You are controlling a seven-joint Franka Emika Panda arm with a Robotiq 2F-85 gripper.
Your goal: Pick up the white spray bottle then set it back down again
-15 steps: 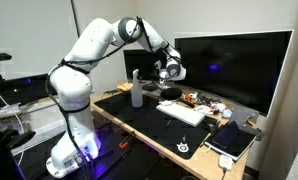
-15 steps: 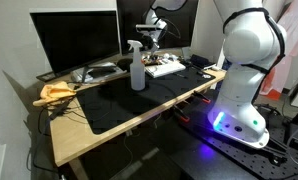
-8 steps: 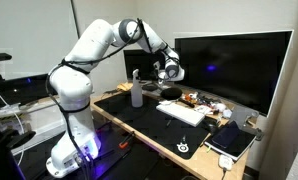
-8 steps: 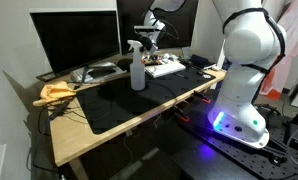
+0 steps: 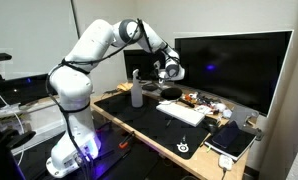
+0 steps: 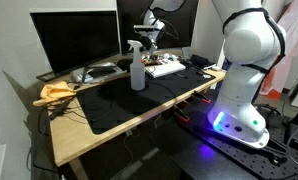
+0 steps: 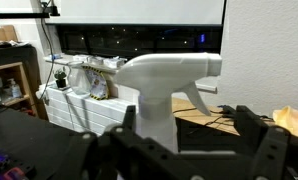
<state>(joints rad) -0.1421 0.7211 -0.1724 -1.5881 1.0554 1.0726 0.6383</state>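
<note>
Item: bottle (image 5: 137, 92), upright on mat (image 5: 149, 118), untouched. Tool: gripper (image 5: 170, 70), above mat, apart from bottle, jaws wide and empty. Change in last second: none seen. Pickup judged not yet begun; approach and closing remain

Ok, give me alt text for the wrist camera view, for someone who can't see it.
A white spray bottle stands upright, close up in the centre, between the dark, blurred fingers of the open gripper. Behind it are a dark window, what looks like a white drawer unit on the left, and a yellow cloth at the right edge.
</note>
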